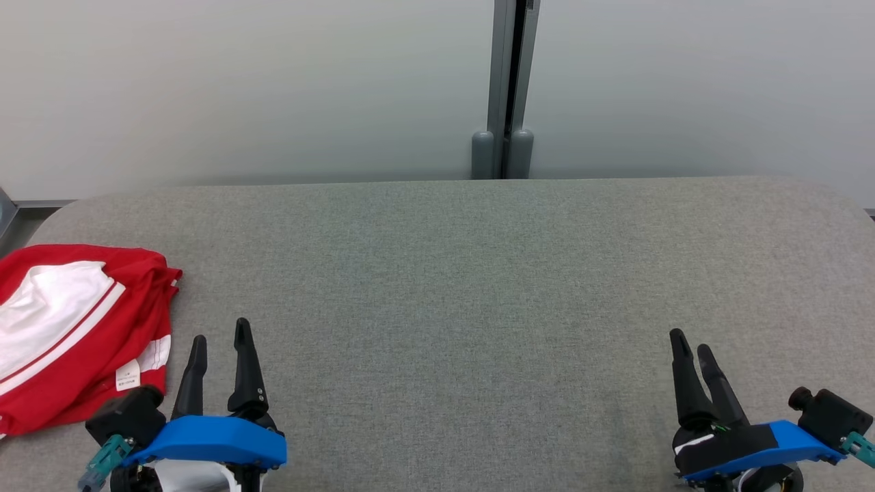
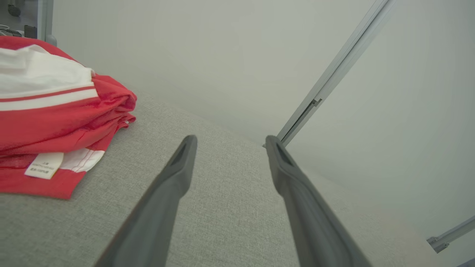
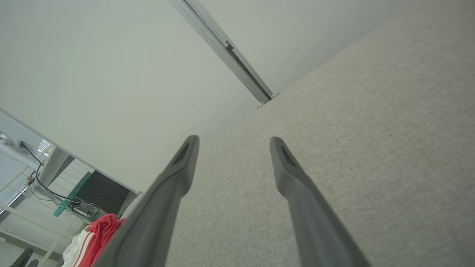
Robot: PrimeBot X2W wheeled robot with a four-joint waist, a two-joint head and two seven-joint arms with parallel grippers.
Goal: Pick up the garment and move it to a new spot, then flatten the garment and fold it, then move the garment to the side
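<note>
**Fig. Both arms at rest over the padded table, garment at the left margin.** In the head view the garment (image 1: 75,328), red with white panels and stripes, lies bundled in layers at about 9 o'clock on the grey table (image 1: 444,273), close to its rounded left edge and partly cut off by the frame. My left gripper (image 1: 220,331) sits at 7 o'clock, just beside the cloth, which lies at roughly 10 o'clock from its tips. Its fingers are spread wide and hold nothing. My right gripper (image 1: 690,341) sits at 5 o'clock, well apart from the garment, also spread wide and empty. In the left wrist view a white care label (image 2: 43,165) shows on the near hem.

*Hazards, as I judge them.*
- The bundle is layered. A pinch that takes only the top layer would let the rest unroll and trail.
- The cloth lies near the table edge, so a pull toward 9 o'clock could drag it over the side.
- The left fingers are close to the hem. A careless sweep toward 10 o'clock would push and crumple the cloth instead of gripping it.
- The right arm must cross the whole table to help, which risks the two arms meeting over the garment.
</note>
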